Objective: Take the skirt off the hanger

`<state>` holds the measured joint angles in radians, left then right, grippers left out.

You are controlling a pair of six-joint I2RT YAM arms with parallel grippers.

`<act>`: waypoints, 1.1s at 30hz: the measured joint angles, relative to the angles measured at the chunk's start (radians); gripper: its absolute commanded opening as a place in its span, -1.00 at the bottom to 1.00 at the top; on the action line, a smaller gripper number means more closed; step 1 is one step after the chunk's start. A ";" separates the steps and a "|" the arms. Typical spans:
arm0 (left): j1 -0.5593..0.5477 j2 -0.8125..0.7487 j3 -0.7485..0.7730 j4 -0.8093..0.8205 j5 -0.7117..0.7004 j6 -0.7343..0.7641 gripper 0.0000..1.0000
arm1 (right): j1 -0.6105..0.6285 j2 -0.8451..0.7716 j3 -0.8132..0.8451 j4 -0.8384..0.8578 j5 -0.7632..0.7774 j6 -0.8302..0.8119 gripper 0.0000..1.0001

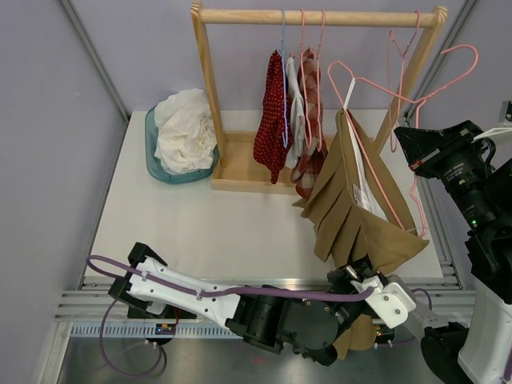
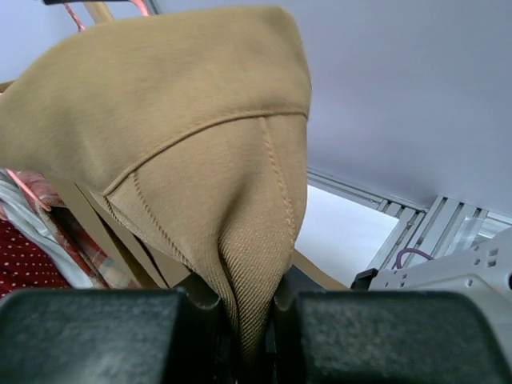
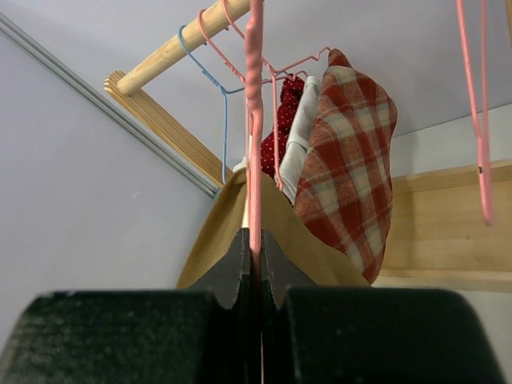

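Observation:
A tan pleated skirt [image 1: 360,208] hangs from a pink wire hanger [image 1: 400,100] held off the rack, above the table's right side. My left gripper [image 1: 362,280] is shut on the skirt's side, just below the waistband. In the left wrist view the tan cloth [image 2: 200,144] is pinched between the left gripper's [image 2: 252,320] jaws. My right gripper [image 1: 410,148] is shut on the hanger's wire. In the right wrist view the pink wire [image 3: 255,120] runs up from the right gripper's [image 3: 256,256] closed jaws, with the skirt [image 3: 216,232] behind them.
A wooden clothes rack [image 1: 320,16] stands at the back with a red dotted garment [image 1: 274,120], a white one [image 1: 296,104], a plaid one [image 1: 310,128] and an empty pink hanger [image 1: 398,48]. A teal basket [image 1: 152,156] holding white cloth is at the back left.

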<state>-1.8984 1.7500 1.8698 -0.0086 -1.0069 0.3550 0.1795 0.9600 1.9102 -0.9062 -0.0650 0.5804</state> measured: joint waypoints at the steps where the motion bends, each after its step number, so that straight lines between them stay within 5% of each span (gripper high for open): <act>1: -0.005 0.000 0.000 0.008 -0.009 0.009 -1.00 | 0.000 -0.010 -0.012 0.005 0.005 -0.002 -1.00; 6: -0.008 -0.001 -0.004 0.013 -0.031 0.022 -1.00 | 0.000 -0.012 -0.027 0.011 0.023 -0.013 -1.00; 15: -0.008 -0.118 -0.245 -0.056 0.033 -0.105 -1.00 | 0.005 0.014 0.015 -0.053 0.092 -0.043 -1.00; 24: 0.002 -0.148 -0.262 -0.166 -0.047 -0.148 -1.00 | 0.004 0.026 0.061 -0.097 0.046 -0.068 -1.00; 33: 0.184 -0.414 -0.365 -0.251 -0.075 0.008 -1.00 | -0.006 -0.297 -0.221 0.140 -0.103 -0.159 -1.00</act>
<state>-1.7145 1.3361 1.5047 -0.2596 -1.0817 0.3630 0.1738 0.6628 1.6890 -0.7666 -0.1680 0.4213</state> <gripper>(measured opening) 0.110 0.042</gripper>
